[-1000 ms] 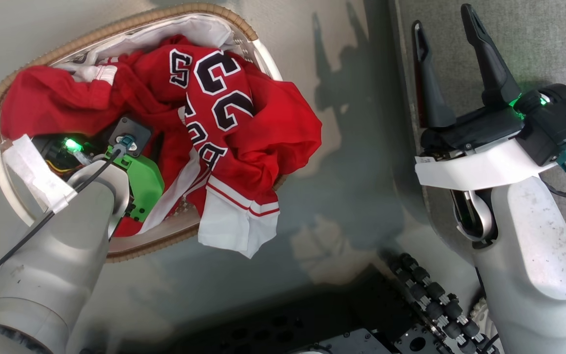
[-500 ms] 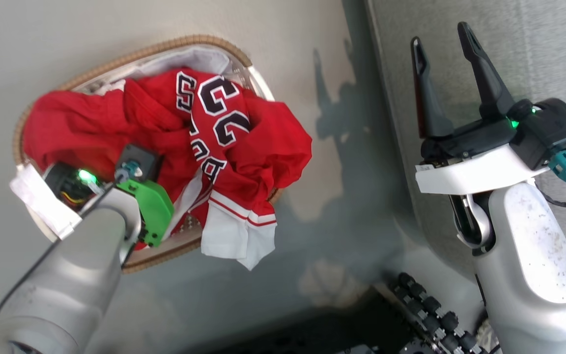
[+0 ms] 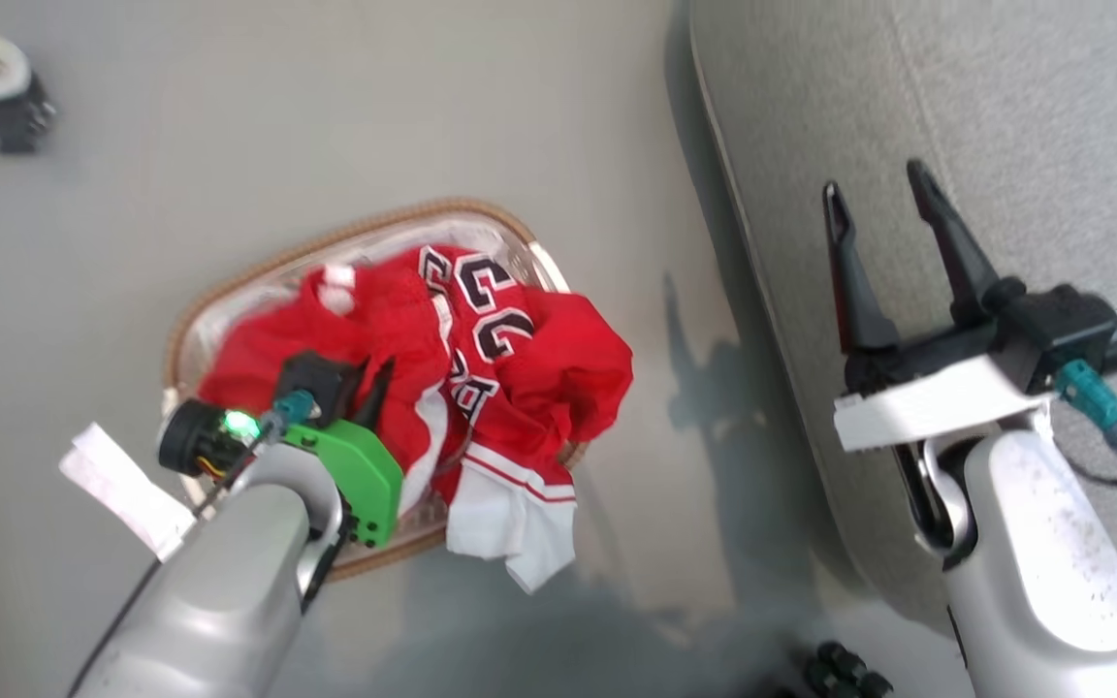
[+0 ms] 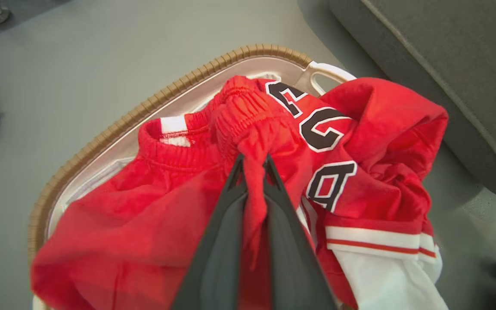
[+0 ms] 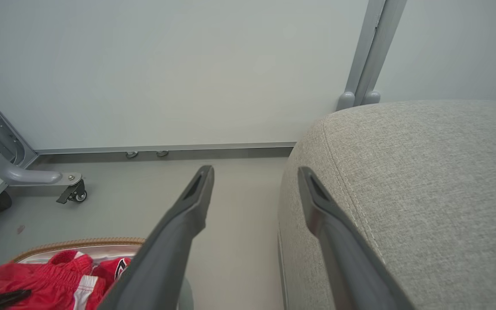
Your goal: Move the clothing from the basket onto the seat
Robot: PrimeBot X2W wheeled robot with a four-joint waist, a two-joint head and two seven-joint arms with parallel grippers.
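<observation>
Beneath the left claw (image 3: 379, 373), in the head view, the red clothing (image 3: 520, 378) is lying heaped in the basket (image 3: 258, 276), with one white-trimmed leg spilling over the rim on the side nearer the right claw (image 3: 874, 181). A second ago the left claw's fingers were buried in the pile; now one dark finger is showing above it. The picture is also taking in more floor (image 3: 229, 126), which is the camera moving, not the basket. The right claw is staying spread wide and empty, its fingers hovering over the near edge of the grey seat (image 3: 1005, 116), well apart from the clothing. In the left wrist view, the two dark fingers are pressing together on a fold of red fabric just below an elastic waistband, the cloth bunching between the tips. Beyond the tips the numbered jersey is lying near the basket's far handle, with the seat past that. In the right wrist view, the seat cushion is sitting under the finger on that view's right, and the basket with its red heap is peeking in low beside the other finger. By the look of it, the grasp is now made; none of the clothing is on the seat yet, so lifting and carrying it across are remaining.
</observation>
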